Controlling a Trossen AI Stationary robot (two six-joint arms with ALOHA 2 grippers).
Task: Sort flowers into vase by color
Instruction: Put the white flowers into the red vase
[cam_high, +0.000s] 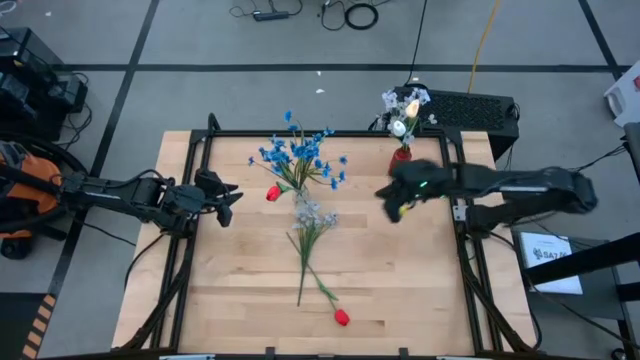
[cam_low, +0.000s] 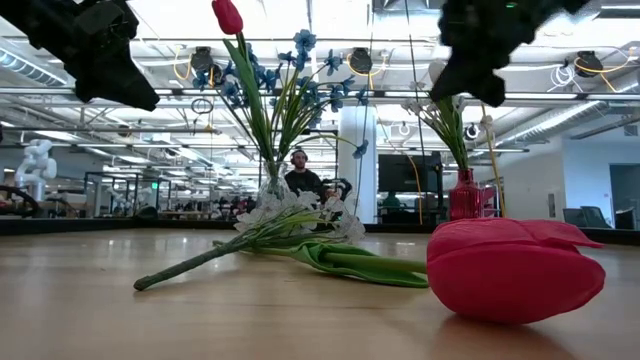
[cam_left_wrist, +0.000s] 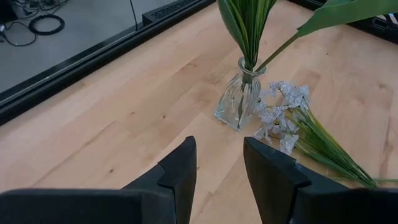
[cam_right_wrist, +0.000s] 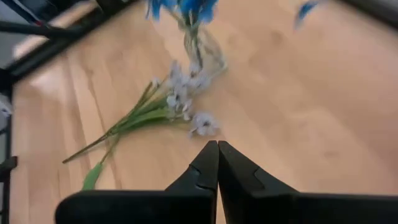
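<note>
Left gripper (cam_high: 232, 195) hovers, jaws parted, beside clear vase (cam_left_wrist: 238, 99); right gripper (cam_high: 388, 200) hovers, jaws closed, empty.

No text can be read; the white label (cam_high: 547, 253) beside the table is too small.

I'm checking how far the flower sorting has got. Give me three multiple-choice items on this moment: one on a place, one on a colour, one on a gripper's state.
1. Where is the pale lilac bunch?
A. lying on the table beside the clear vase
B. standing in the red vase
C. held by a gripper

2. What colour are the flowers in the clear vase?
A. yellow
B. blue
C. orange

3. The right gripper is:
A. wide open
B. holding a stem
C. shut and empty

Answers: 1 A, its stems lie flat on the wood; 2 B, blue clusters top that vase; 3 C, its fingers meet with nothing between.
</note>
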